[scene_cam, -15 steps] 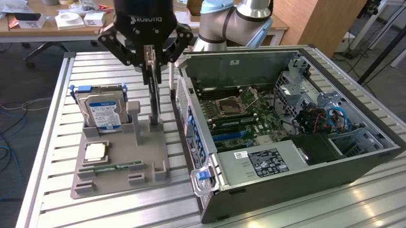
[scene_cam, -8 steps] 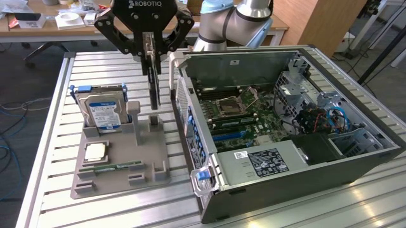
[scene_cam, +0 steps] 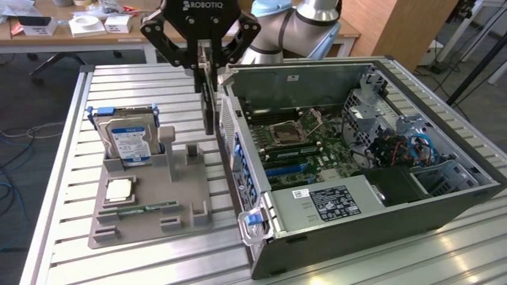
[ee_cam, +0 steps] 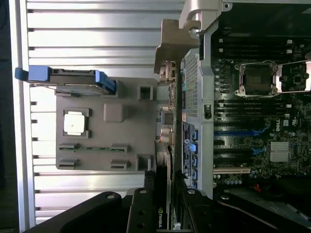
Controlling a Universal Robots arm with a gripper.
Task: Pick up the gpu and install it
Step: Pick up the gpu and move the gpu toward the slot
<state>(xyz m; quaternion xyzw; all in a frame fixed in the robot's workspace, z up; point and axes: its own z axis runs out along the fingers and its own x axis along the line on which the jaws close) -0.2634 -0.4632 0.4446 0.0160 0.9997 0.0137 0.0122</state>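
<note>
- The end effector (scene_cam: 208,70) is closed on the gpu (scene_cam: 208,110), pinching the card's upper edge between its two fingers. The black linkages spread out above the grip.
- The gpu hangs straight below the end effector with its long axis roughly horizontal. In the exterior view it shows as a thin dark strip, edge-on.
- In the wrist view the gpu (ee_cam: 164,145) runs away from the end effector (ee_cam: 163,213) (a green logo sits on the card right at the grip). Its greyish metal bracket is at the far end.
- The card is over the narrow gap between the grey holder (scene_cam: 151,202) and the perforated rear wall of the computer case (scene_cam: 443,208). It is just beside that wall and outside it.
- The motherboard (scene_cam: 317,142) and its expansion slots (ee_cam: 238,132) lie on the far side of that wall, toward the exterior view's right. The card's flat face runs roughly parallel to the wall.
- The card's lower edge appears lifted off the holder, though I cannot tell whether it clears the holder's posts.
- The end effector points straight down at the counter (scene_cam: 63,178), with the arm's grey wrist joints (scene_cam: 293,24) behind it.
- The hard drive (scene_cam: 129,139) stands in the holder on the side away from the case.
</note>
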